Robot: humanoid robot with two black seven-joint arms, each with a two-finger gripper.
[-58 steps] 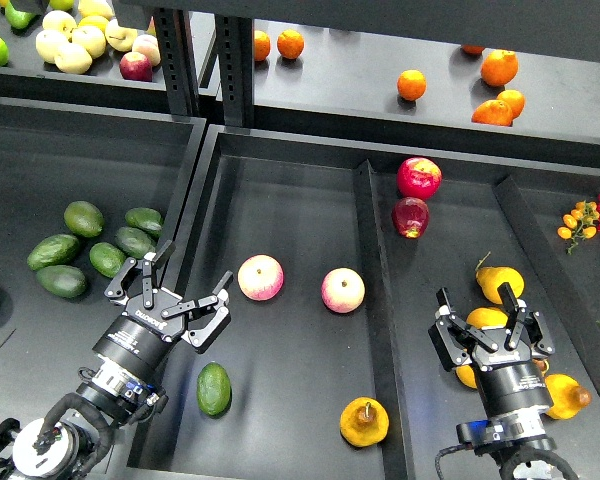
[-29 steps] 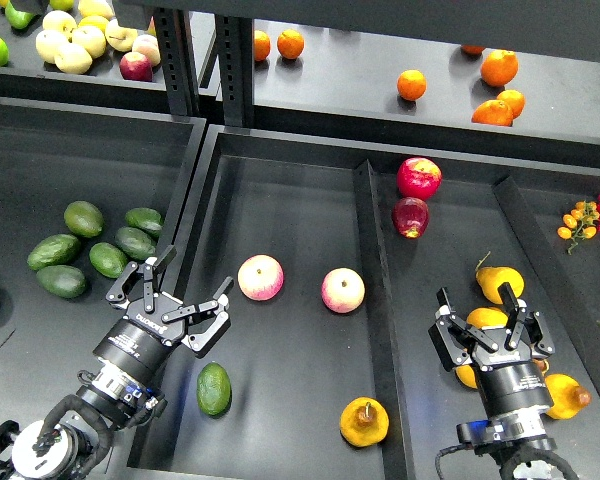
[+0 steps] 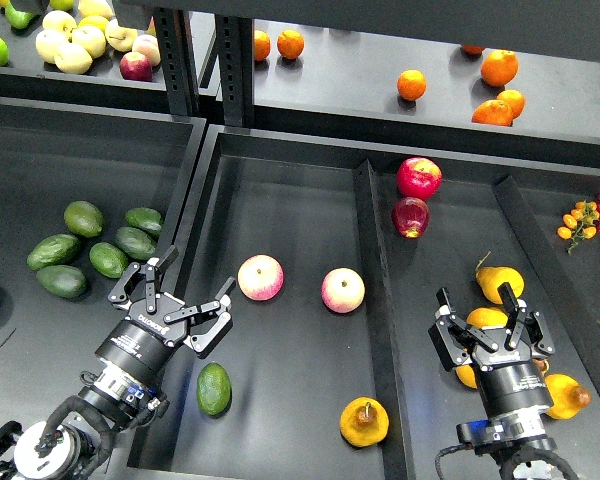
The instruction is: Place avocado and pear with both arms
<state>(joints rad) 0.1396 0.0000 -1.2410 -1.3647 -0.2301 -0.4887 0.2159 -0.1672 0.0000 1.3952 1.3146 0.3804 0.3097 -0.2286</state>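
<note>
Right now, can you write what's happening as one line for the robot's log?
left tool: open, empty, above avocado | right tool: open, empty | avocado: lying in middle bin | pear: same bin, not held

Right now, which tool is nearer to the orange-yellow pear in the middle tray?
Right. The right tool is just across the divider, up and to the right of the pear; the left tool is farther away, up and to its left, beyond the avocado.
</note>
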